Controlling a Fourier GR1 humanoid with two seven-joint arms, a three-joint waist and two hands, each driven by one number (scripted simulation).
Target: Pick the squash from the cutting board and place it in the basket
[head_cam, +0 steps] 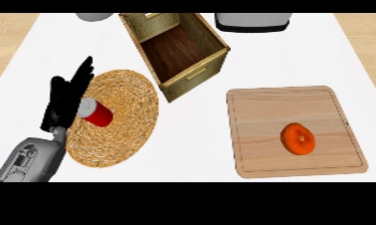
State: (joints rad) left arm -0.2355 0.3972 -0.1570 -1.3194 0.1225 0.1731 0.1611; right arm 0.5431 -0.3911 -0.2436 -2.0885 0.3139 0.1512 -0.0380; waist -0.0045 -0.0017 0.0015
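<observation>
Your left hand [64, 97] rests spread beside the red can [96, 112] on the woven mat [129, 94]; the squash [299, 138] lies on the cutting board [264, 114].

1. Bare tabletop [198, 134] between cutting board [257, 114] and woven mat [125, 139]: an open lane.
2. Open-topped wooden box [192, 77] just behind that lane, near corner close to the mat's rim.
3. Red can [95, 112] standing on the mat's left half, beside the left robot hand [66, 97]; right half free.
4. Open all round the squash [299, 138] on the cutting board.

Squash [299, 139] on cutting board [264, 112] (right); can [96, 112] on mat [126, 132], left; box [198, 72] behind, between.
</observation>
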